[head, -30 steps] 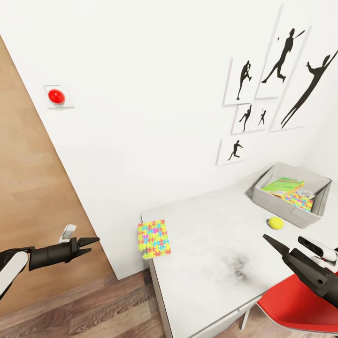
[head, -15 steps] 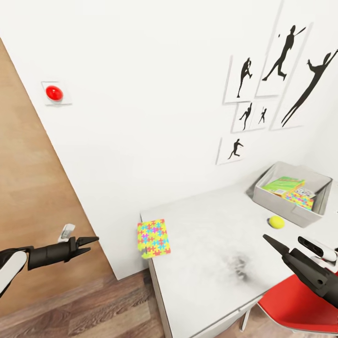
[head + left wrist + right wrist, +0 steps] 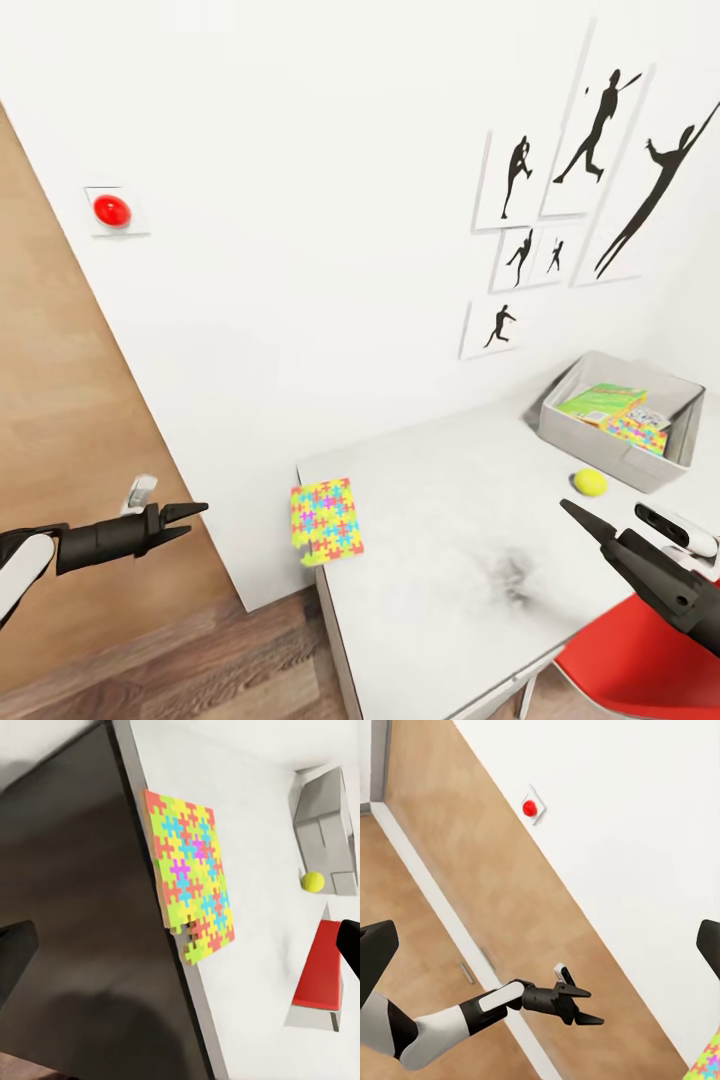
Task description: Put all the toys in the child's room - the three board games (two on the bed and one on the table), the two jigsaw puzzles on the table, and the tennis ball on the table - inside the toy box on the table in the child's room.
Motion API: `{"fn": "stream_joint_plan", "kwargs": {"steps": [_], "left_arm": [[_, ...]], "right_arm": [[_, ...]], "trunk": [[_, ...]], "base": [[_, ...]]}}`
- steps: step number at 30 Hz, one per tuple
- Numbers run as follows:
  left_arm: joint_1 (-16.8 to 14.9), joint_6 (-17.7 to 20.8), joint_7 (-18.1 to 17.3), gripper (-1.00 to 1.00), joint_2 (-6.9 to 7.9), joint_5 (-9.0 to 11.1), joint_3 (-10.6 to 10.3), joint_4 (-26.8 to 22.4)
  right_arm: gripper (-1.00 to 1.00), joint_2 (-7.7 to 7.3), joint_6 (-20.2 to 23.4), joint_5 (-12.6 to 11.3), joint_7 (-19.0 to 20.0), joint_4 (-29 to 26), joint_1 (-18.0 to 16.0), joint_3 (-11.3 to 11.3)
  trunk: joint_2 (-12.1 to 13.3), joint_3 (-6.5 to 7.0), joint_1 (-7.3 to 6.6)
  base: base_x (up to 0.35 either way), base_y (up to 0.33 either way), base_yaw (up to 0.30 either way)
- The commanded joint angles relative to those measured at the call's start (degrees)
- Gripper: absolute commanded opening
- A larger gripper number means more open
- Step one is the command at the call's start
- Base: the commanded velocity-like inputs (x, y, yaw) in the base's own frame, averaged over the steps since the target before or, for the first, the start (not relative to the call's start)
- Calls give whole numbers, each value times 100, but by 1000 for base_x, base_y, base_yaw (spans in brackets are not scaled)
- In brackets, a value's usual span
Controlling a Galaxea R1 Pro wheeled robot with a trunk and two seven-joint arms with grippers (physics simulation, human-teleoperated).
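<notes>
The whole head view has slid a little against the earlier pictures: the red wall button (image 3: 111,210) sits a touch lower and further left, and the toy box (image 3: 618,420) a touch lower, so the camera has moved, not the things. Both arms hold the same pose, which reads as the robot still lining itself up with the table (image 3: 450,600) rather than reaching.

The left end effector (image 3: 185,517) hangs off the table's left edge over the wooden floor (image 3: 200,660), fingers wide open and holding nothing. The right end effector (image 3: 590,522) hovers above the near right part of the table, next to the red chair (image 3: 640,660); it carries nothing, but I cannot tell how wide it stands.

One jigsaw puzzle (image 3: 325,519) lies flat by the table's far left corner, overhanging the edge a bit. The tennis ball (image 3: 590,483) rests just in front of the toy box at the far right. Inside the box lie a green board game (image 3: 600,402) and another colourful item, so by my judgement the puzzle and ball remain
</notes>
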Motion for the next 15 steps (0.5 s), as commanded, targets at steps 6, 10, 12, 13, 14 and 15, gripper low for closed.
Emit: {"fn": "stream_joint_plan", "kwargs": {"steps": [6,10,12,13,14,15], "left_arm": [[-5,17,-15,100,1,5,-11,-19],[-5,19,-15,100,0,5,-13,-31],[-5,21,-15,100,-1,5,-13,-40],[-5,18,-15,100,-1,5,-13,-45],[-5,18,-15,100,-2,5,-13,-47],[-5,17,-15,100,-2,5,-13,-49]], "right_arm": [[100,-5,59,-19,9,-3,-3,-4],[100,-7,59,-19,9,-3,-3,-5],[100,-8,59,-19,9,0,-3,-5],[100,-8,59,-19,9,0,-3,-5],[100,-8,59,-19,9,-1,-3,-5],[100,-8,59,-19,9,-2,-3,-5]], "trunk": [[-5,49,1],[-5,87,1],[-5,102,1],[-5,108,1],[-5,111,1],[-5,114,1]], "base": [[20,7,-1],[4,1,0],[45,3,0],[117,16,0],[180,26,0],[187,16,0]]}}
